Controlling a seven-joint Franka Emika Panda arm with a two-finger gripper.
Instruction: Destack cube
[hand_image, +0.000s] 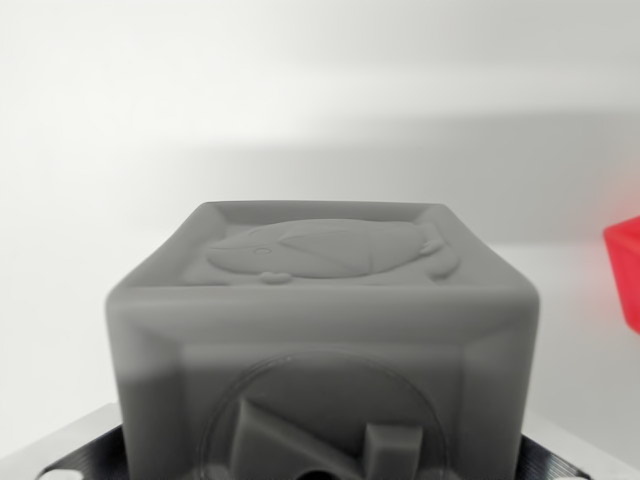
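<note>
- Close up, we see a grey moulded plastic cube (320, 340) filling the lower middle of the wrist view, its upper face showing a raised animal-like relief inside a shallow frame.
- Its near face carries a recessed circle with raised shapes, cut off by the bottom edge of the view.
- At the bottom corners, dark parts of our gripper (70, 455) show on both sides of the cube; its fingertips are out of view, so we cannot tell whether it is clamped on the cube or apart.
- Beyond lies a pale white worktop (150, 150), blurred.
- At the wrist view's right edge, a red plastic object (626, 270) shows only partly, well apart from the cube.
</note>
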